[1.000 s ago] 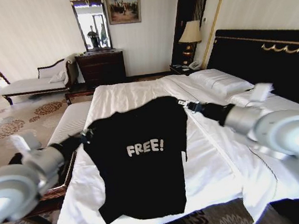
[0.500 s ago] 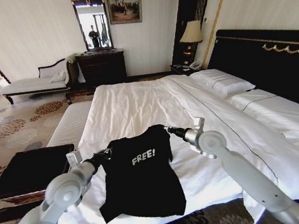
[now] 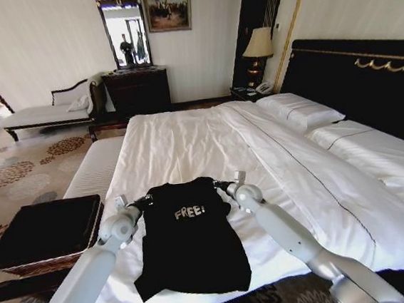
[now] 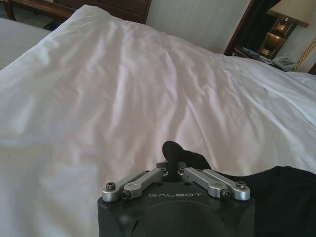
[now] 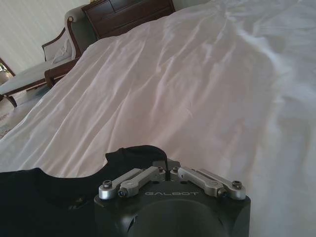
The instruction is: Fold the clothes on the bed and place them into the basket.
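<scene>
White duvet covers the bed (image 3: 187, 142) ahead of us, and one black T-shirt (image 3: 189, 242) lies flat near its foot edge. Our left gripper (image 3: 146, 199) is clamped on one shoulder, our right gripper (image 3: 220, 185) on the other, so the shirt spreads between them and hangs back toward us. One basket (image 3: 41, 231) sits beyond the left gripper, off the bed.

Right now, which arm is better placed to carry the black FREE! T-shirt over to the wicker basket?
Left, probably. The left gripper pinches the black T-shirt at the shoulder nearer the brown woven basket beside the bed; the right gripper pinches the far shoulder.
</scene>
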`<state>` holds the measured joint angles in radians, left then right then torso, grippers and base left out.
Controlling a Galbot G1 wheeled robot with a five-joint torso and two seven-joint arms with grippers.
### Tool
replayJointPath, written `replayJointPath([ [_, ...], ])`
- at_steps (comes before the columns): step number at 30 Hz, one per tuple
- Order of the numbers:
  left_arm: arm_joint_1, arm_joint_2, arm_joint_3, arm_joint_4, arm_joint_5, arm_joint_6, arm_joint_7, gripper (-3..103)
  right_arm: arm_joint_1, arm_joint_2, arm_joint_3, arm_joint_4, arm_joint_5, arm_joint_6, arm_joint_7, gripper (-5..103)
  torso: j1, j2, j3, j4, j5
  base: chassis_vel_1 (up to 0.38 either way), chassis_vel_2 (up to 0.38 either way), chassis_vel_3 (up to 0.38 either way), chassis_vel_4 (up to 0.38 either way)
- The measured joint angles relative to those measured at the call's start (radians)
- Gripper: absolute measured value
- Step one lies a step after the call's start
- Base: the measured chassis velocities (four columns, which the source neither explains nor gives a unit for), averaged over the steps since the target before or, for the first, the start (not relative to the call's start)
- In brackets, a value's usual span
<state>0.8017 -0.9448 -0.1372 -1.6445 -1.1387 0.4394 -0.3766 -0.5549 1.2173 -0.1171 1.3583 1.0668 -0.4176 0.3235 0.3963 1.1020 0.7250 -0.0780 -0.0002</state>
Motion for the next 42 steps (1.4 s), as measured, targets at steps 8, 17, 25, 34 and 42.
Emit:
replayJointPath([
  [8,-0.247,-0.055,0.137,0.256,0.030,-0.015,0.043,1,0.116,0.116,-0.032,-0.251,-0.060,0.043,-0.010,0,0.000,0.000,0.000,0.0004,0.0001,0.000,0.000,0.000,0.000],
  [17,-0.398,-0.128,0.217,0.460,0.062,-0.023,0.069,1,0.207,0.167,-0.028,-0.415,-0.103,0.086,-0.039,0,0.000,0.000,0.000,-0.0001,0.0002,0.000,0.000,0.000,0.000],
  [25,-0.462,-0.198,0.221,0.620,0.118,-0.052,0.104,1,0.274,0.226,-0.022,-0.559,-0.157,0.127,-0.067,0,0.000,0.000,0.000,0.0000,0.0002,0.000,0.000,0.000,0.000],
  [34,-0.438,-0.210,0.213,0.622,0.126,-0.035,0.093,11,0.262,0.229,-0.031,-0.569,-0.165,0.132,-0.086,10,0.000,0.000,0.000,0.0002,0.0003,0.000,0.000,0.000,0.000],
  [42,-0.345,-0.160,0.160,0.517,0.109,0.000,0.083,43,0.186,0.170,-0.071,-0.434,-0.124,0.130,-0.102,43,0.000,0.000,0.000,0.0002,0.0004,0.000,0.000,0.000,0.000],
])
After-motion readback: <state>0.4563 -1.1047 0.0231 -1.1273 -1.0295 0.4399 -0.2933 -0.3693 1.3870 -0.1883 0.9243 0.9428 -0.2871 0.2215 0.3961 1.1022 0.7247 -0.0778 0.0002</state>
